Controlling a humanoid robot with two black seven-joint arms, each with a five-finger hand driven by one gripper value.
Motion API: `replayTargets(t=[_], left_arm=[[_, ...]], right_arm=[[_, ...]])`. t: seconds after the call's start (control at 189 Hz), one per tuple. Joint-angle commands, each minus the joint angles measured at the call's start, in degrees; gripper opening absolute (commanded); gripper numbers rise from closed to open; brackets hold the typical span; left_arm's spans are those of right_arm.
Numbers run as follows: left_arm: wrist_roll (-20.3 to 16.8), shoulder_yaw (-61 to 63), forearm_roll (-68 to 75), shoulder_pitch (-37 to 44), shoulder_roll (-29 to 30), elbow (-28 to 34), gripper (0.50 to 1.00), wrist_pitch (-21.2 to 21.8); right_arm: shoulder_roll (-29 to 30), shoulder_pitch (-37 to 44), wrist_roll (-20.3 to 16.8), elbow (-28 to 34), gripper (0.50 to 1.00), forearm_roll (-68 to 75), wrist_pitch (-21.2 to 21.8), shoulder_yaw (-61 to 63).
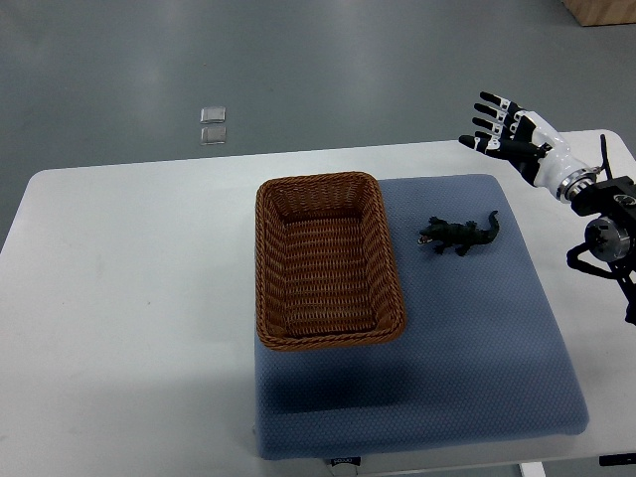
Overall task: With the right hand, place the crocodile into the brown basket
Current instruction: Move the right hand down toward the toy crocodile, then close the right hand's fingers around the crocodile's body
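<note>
Covering the near right part of the white table (119, 298), a blue padded mat (447, 378) runs down to the table's near edge. A small dark label sits on the mat's near edge, its print too small to read. A soft shadow lies on the mat just on the near side of the basket.

Brown basket (266, 268): rectangular wicker, long side running near to far. It sits on the left part of the mat, with its left wall about level with the mat's left edge and its far end close to the mat's far edge. Its woven floor is in full view.

Crocodile (459, 235): a dark green toy, upright on its legs, on the mat to the right of the basket. It is near the basket but clear of it. The snout points toward the basket's right wall and the tail toward the mat's far right corner.

Right hand (507, 129): black and white, raised over the table's far right corner, past the mat's far edge. Its fingers (489, 99) are spread and relaxed, with nothing in them. It is well apart from the crocodile. The white wrist (556, 169) and black joint hardware (606, 234) come in from the right edge.

Beyond the table's far edge is grey floor (348, 60), with two small clear squares (212, 126) lying on it. A wood-coloured piece (601, 10) shows at the far right.
</note>
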Motion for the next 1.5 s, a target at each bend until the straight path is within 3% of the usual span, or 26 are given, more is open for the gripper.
replayTargets(t=[0.0,0.169,0.55,0.756,1.496], left_arm=[[0.0,0.0,0.0,0.0,0.0,-0.08,1.0,0.0],[0.0,0.0,0.0,0.0,0.0,0.01,1.0,0.0],[0.0,0.0,0.0,0.0,0.0,0.01,1.0,0.0],[0.0,0.0,0.0,0.0,0.0,0.01,1.0,0.0],[0.0,0.0,0.0,0.0,0.0,0.01,1.0,0.0]], right_arm=[[-1.02,0.22,0.1,2.16,0.928,-6.15,0.07,-2.24],[-4.79,1.01,2.12,5.85,0.928,-15.02,0.42,-9.53],[-14.2,6.02,2.65,15.08,0.928,-27.94,-1.16,-26.31],[-15.34,6.46,3.17,15.25,0.928,-39.11,-6.7,-30.71],[-14.38,9.89,2.74,14.11,0.926,-41.13,-15.75,-44.77]])
